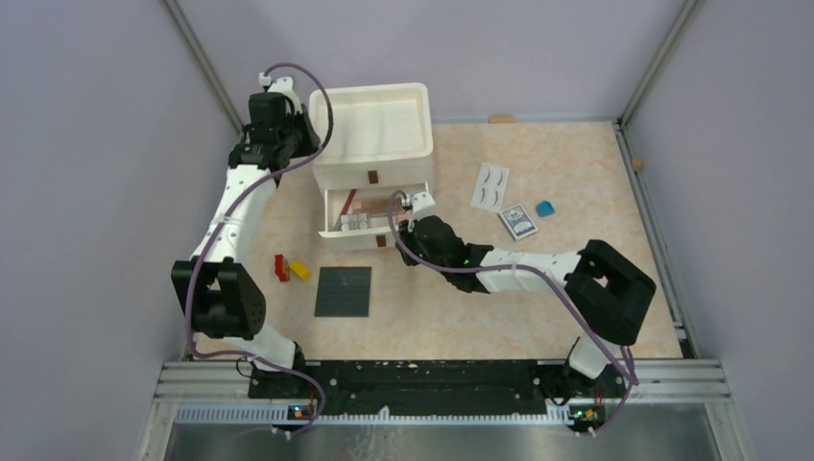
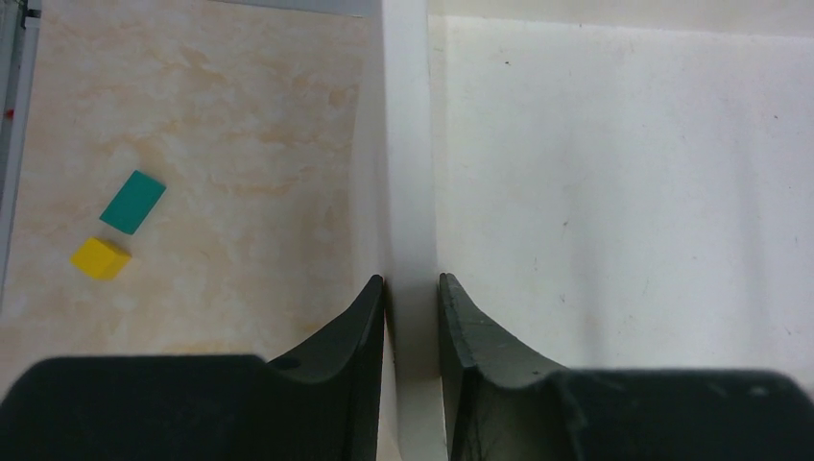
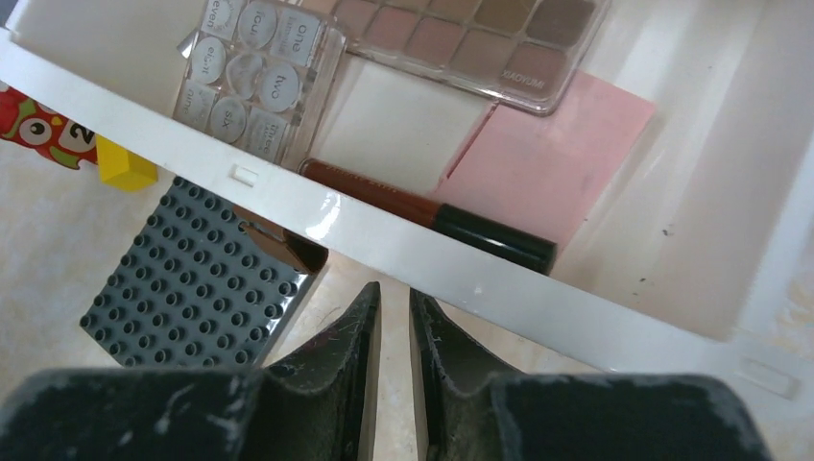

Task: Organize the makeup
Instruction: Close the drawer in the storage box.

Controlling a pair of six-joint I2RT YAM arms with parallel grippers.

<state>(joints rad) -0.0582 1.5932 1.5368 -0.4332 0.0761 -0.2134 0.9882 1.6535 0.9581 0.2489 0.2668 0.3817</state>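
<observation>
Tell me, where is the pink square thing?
In the right wrist view, the pink square compact lies inside the open white drawer, right of the dark tube, below the brown palette.

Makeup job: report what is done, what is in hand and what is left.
Done: the open drawer already holds the brown palette, pink compact, a dark tube and a clear pot case.

In hand: the left gripper pinches the organizer wall; the right gripper, nearly closed, sits at the drawer front, holding nothing visible.

Left: the eyelash card, a patterned compact and a small blue item lie outside.

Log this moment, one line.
left gripper: shut on organizer wall | right gripper: nearly closed at open drawer front | lash card: on table
</observation>
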